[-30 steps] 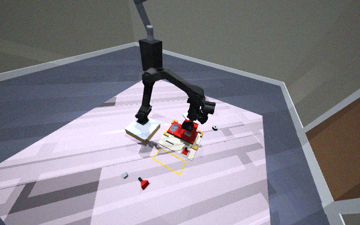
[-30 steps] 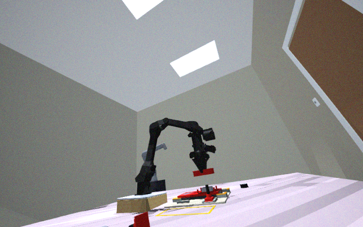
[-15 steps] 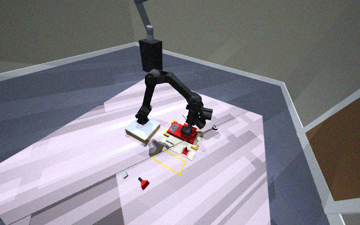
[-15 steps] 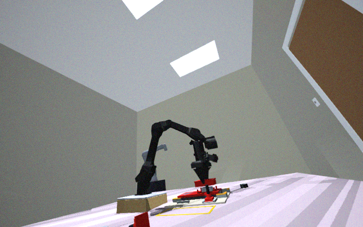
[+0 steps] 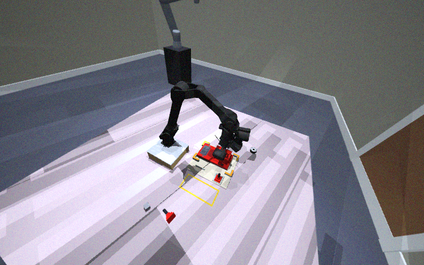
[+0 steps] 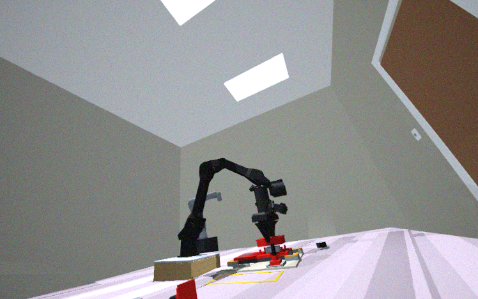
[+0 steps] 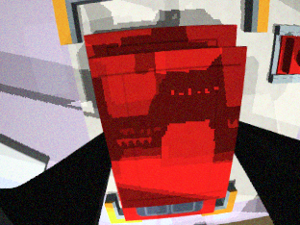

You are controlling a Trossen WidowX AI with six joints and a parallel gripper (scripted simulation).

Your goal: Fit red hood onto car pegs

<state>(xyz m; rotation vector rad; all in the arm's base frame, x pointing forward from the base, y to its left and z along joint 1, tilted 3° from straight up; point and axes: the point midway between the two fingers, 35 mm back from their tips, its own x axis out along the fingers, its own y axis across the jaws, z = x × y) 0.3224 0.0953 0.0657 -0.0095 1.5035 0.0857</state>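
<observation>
The red hood (image 6: 278, 240) (image 7: 192, 144) is held roughly level over the rear of the red car chassis (image 5: 204, 155) (image 6: 246, 257) (image 7: 163, 35). In the exterior view a gap shows between the hood and the deck. The grey engine block (image 6: 269, 249) and a short peg (image 6: 261, 249) show below it. My gripper (image 5: 220, 153) (image 6: 269, 239) (image 7: 169, 132) is shut on the hood, one finger on each side. The chassis sits in the jig (image 5: 207, 173) (image 7: 255, 103). The hood hides the corner holes and most pegs from the wrist.
A red part with a black post (image 5: 218, 178) (image 6: 275, 262) stands on the jig board. Orange corner brackets (image 5: 229, 172) stand around the car. A yellow outline (image 5: 195, 196), a red piece (image 5: 169, 216), a grey block (image 5: 147, 206) and a wheel (image 5: 253, 150) lie around.
</observation>
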